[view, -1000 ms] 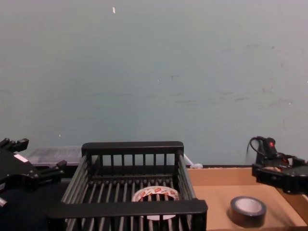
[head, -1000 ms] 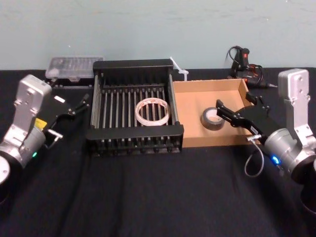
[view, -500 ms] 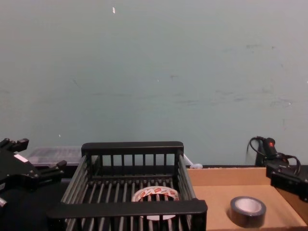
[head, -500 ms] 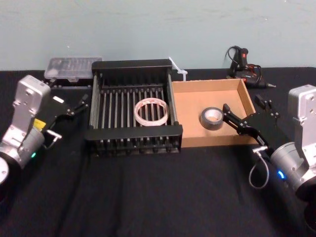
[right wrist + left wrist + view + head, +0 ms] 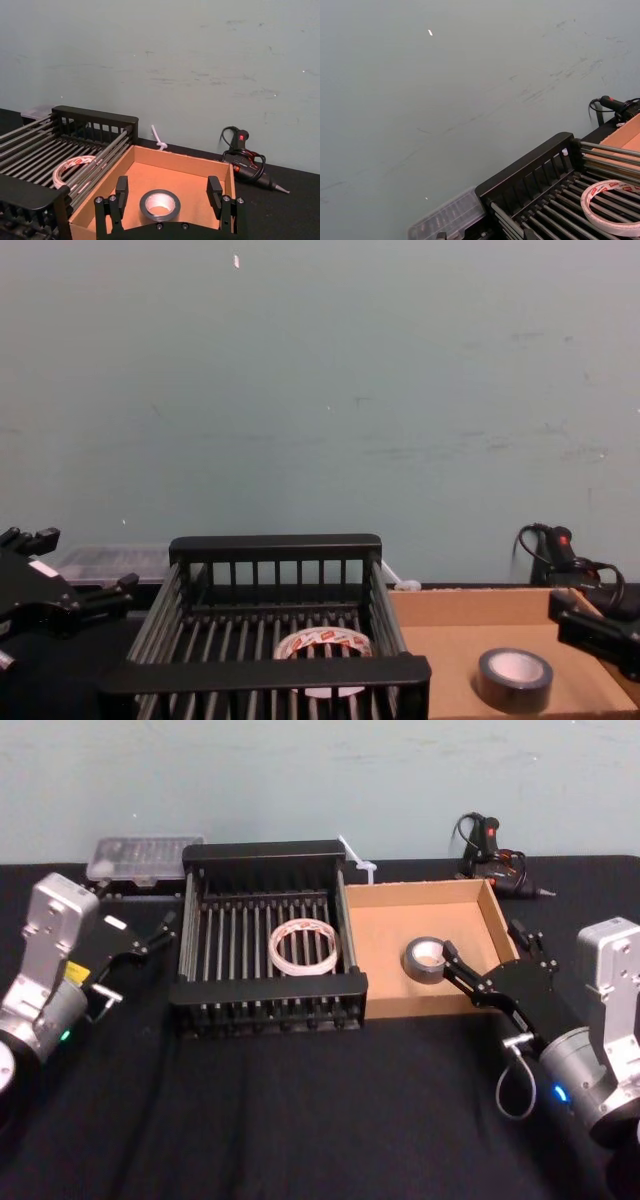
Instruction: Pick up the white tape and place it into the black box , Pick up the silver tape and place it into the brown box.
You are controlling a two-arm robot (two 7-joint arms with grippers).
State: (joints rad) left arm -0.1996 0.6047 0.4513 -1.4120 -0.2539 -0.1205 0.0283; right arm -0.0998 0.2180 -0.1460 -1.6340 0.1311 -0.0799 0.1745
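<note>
Silver tape [image 5: 427, 960] lay centre-right in the brown box [image 5: 390, 935], right gripper [image 5: 487, 963] spread wide beside it.

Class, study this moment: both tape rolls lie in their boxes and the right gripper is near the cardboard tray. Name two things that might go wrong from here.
1. The right gripper is open with a finger close to the silver tape inside the brown box; a careless move might nudge the roll or catch the tray's low wall.
2. The left gripper sits beside the black box holding the white tape; a swing could shift the basket.
</note>
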